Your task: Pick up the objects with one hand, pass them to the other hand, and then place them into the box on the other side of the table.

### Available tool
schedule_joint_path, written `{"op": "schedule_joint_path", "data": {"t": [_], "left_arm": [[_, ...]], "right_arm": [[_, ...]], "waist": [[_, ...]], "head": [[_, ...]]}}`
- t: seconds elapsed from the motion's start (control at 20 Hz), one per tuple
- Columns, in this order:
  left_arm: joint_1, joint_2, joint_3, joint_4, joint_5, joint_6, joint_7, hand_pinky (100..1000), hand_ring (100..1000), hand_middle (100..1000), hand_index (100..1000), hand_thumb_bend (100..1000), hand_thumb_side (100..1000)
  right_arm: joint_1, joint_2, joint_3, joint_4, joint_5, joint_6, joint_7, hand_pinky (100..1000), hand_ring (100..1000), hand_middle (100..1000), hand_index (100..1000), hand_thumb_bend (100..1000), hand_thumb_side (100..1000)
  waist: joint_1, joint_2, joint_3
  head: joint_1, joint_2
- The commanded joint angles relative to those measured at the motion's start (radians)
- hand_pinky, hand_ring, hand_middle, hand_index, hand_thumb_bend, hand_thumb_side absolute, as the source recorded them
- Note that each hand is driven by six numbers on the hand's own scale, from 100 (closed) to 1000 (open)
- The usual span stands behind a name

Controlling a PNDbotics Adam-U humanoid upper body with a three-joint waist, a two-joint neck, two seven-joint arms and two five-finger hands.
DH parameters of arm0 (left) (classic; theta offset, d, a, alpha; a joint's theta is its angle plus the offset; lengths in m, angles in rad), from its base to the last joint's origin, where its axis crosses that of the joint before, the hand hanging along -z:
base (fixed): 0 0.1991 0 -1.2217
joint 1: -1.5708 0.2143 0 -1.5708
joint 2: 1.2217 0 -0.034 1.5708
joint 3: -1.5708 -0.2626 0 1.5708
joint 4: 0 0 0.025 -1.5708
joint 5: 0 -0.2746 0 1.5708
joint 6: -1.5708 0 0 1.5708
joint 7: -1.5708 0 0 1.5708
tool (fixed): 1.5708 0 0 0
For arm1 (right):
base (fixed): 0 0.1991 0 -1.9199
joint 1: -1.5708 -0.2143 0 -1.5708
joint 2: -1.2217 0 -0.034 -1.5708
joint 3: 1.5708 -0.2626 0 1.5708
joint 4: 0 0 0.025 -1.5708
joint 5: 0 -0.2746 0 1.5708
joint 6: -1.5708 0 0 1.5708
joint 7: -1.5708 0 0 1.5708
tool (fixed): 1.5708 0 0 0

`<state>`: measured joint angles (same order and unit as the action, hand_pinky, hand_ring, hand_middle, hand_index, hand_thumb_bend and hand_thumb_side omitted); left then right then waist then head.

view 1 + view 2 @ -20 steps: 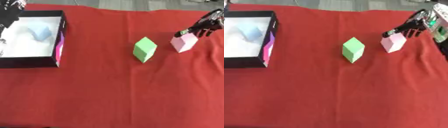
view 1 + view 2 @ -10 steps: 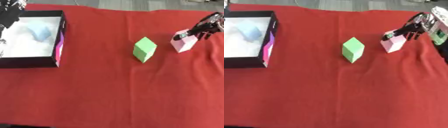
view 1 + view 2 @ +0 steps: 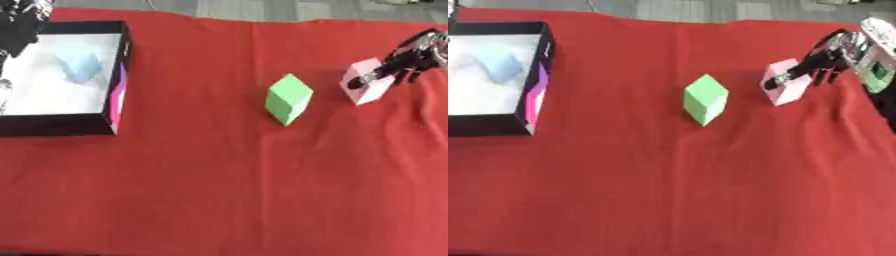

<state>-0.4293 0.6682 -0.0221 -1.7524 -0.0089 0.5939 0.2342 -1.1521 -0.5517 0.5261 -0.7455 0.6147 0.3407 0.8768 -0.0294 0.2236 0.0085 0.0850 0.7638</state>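
A pink block (image 3: 783, 83) sits tilted on the red cloth at the far right. My right hand (image 3: 826, 54) reaches in from the right edge, and its dark fingers (image 3: 395, 65) curl over the block's top and right side. A green block (image 3: 287, 98) sits flat near the middle of the cloth, apart from both hands. A black box (image 3: 112, 107) with a white inside lies at the far left, and a pale blue object (image 3: 80, 66) rests in it. Part of my left hand (image 3: 19, 26) shows dark at the top left corner, over the box's far edge.
The red cloth (image 3: 227, 190) covers the whole table. Grey floor shows beyond its far edge. The box has a pink and purple side panel (image 3: 535, 98) facing the middle.
My right hand's fingers have closed further onto the pink block, which has stayed as it was. The green block and the box have stayed put.
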Motion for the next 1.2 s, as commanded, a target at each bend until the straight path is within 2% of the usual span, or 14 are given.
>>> {"op": "schedule_joint_path", "data": {"t": [0.05, 0.55, 1.2], "left_arm": [[-0.005, 0.024, 0.008, -0.008, -0.001, -0.001, -0.001, 724, 742, 601, 676, 122, 763], [-0.002, 0.019, 0.009, -0.007, 0.0, 0.0, 0.001, 724, 742, 601, 675, 118, 767], [-0.001, 0.016, 0.009, -0.005, 0.0, 0.002, 0.001, 726, 743, 602, 675, 113, 770]], "right_arm": [[-0.019, -0.023, -0.006, -0.004, 0.01, 0.054, 0.03, 862, 835, 752, 826, 658, 592], [-0.017, -0.017, -0.011, -0.019, 0.023, 0.159, 0.01, 784, 764, 656, 734, 667, 422], [-0.012, -0.019, 0.005, -0.056, -0.045, 0.239, -0.034, 763, 738, 617, 697, 615, 430]], "waist": [[-0.01, -0.014, 0.002], [-0.011, -0.01, 0.004], [-0.015, -0.005, 0.006]], "head": [[-0.002, 0.006], [-0.002, 0.006], [-0.002, 0.006]]}}
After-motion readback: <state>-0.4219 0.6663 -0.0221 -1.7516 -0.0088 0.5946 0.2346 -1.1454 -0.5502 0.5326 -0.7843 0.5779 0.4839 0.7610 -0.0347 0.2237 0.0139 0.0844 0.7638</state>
